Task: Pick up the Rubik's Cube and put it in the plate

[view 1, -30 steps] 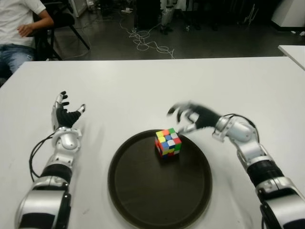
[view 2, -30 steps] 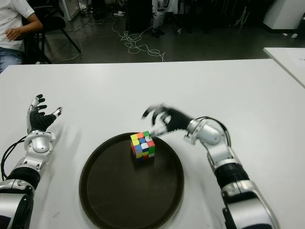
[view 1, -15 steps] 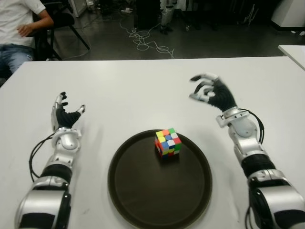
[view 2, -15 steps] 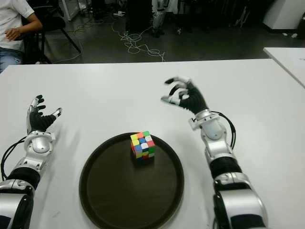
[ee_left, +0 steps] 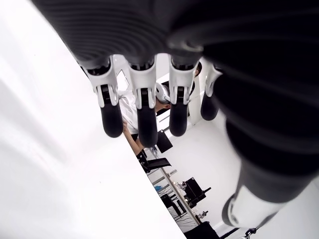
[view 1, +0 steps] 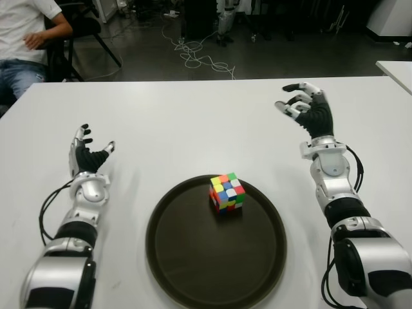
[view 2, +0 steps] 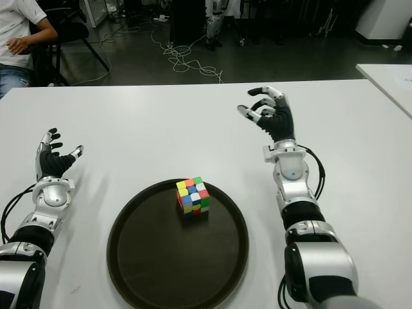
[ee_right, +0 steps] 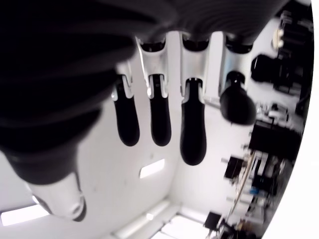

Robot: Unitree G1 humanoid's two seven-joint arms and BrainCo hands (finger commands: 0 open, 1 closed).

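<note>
Right robot hand [view 1: 307,108] has withdrawn from the cube since a second ago: then it hovered just beside the cube at the plate's far right rim, now it is raised well clear, beyond the plate and to its right, palm facing away, fingers [ee_right: 193,127] bent and curled toward the thumb, holding nothing. Cube and plate unchanged across the frames.

Landmark: round dark brown plate [view 1: 193,264], on the white tabletop [view 1: 187,122] near the robot.
- Multicoloured Rubik's Cube [view 1: 226,192] sits inside the plate, on its far half, just right of centre, resting flat on the plate floor. No robot hand touches it.
- Left robot hand [view 1: 87,156] shows left of the plate, well apart from it, fingers [ee_left: 144,119] extended upward and apart, empty. Unchanged from earlier frames.
- Beyond the plate: bare tabletop to its far edge.
- Past the tabletop: dark floor with loose white cables [view 1: 199,58]; a seated person in a white shirt [view 1: 26,32] at far left.
</note>
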